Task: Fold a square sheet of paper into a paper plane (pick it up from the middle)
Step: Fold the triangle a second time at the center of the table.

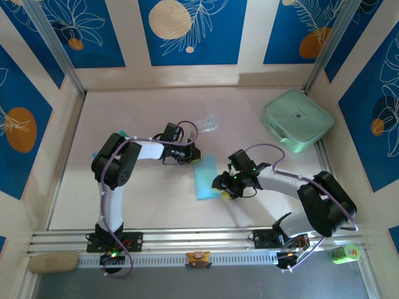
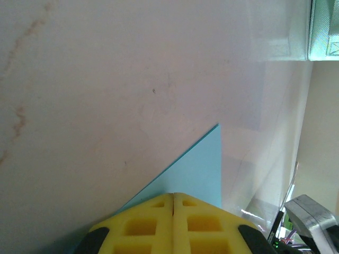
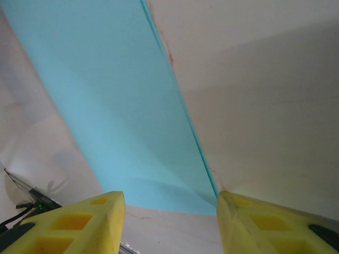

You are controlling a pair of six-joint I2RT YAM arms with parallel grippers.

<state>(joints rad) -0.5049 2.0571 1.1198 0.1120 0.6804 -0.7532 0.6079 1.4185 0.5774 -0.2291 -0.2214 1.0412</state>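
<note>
Sheet (image 1: 204, 177) between closed left pincer (image 1: 191, 154), spread right pincer (image 1: 220, 185).

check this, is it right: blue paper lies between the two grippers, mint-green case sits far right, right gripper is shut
One thing is off: the right gripper is open, its yellow fingers spread apart before the square sheet of paper, as the right wrist view shows. The rest holds.
</note>
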